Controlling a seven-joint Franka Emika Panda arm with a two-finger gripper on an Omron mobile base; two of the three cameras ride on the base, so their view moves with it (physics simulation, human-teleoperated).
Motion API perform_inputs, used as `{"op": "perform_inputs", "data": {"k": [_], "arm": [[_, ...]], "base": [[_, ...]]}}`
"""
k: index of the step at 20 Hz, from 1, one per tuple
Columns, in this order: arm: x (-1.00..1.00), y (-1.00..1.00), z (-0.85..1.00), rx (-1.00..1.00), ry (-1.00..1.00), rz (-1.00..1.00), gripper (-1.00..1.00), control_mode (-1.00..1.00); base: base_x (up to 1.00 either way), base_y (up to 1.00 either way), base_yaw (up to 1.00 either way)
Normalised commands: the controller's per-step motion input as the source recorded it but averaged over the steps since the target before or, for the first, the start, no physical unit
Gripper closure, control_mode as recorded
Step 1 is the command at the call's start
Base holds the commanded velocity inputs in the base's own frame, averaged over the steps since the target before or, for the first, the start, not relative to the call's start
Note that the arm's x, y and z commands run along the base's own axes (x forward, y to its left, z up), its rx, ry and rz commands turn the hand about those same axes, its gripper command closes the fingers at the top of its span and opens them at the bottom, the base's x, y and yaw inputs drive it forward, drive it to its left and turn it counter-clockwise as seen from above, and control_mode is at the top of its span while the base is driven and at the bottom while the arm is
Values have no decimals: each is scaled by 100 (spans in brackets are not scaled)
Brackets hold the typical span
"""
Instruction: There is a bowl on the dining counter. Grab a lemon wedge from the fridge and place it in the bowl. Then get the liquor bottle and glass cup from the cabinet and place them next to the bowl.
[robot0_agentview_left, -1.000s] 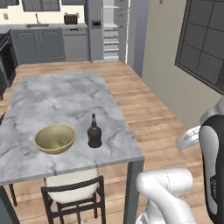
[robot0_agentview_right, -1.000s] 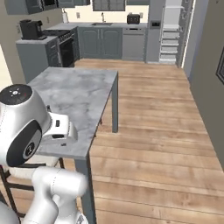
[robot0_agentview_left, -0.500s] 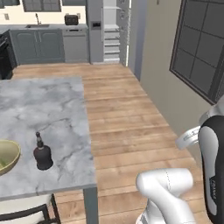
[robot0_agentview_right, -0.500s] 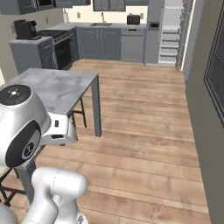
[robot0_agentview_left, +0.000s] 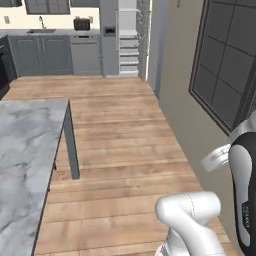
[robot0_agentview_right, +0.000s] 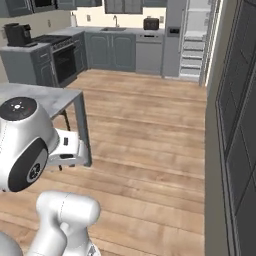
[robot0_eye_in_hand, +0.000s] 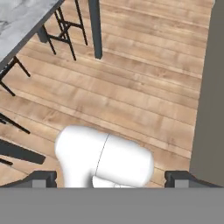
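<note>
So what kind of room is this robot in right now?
A home kitchen with a dining area, by the look of it. Grey cabinets with a sink and an oven line the far wall, and a marble-topped dining counter stands on the wood plank floor.

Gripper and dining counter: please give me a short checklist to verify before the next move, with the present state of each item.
1. Gripper open: ok, the two fingertips stand far apart in the hand view.
2. Gripper empty: ok, nothing sits between the fingertips.
3. Dining counter within the arm's working area: not ok, it lies off to the left in the left base view, with the hand over wooden floor.
4. Bowl, bottle and cup positions: cannot tell, the visible part of the marble top is bare.
5. Path ahead: ok, the floor toward the grey kitchen cabinets looks free.
6. Stools under the counter: ok, apart from the arm.
</note>
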Motion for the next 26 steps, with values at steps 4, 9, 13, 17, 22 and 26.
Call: {"op": "perform_inputs", "data": {"k": [4, 9, 13, 17, 22, 26], "arm": [[0, 0, 0, 0, 0, 0, -100, 100], [0, 0, 0, 0, 0, 0, -100, 100], [0, 0, 0, 0, 0, 0, -100, 100], [0, 0, 0, 0, 0, 0, -100, 100], [0, 0, 0, 0, 0, 0, -100, 100], [0, 0, 0, 0, 0, 0, -100, 100]], "base": [[100, -63, 19], [100, -47, 23], [100, -43, 28], [100, -41, 31], [100, -41, 32], [100, -40, 32]]}}
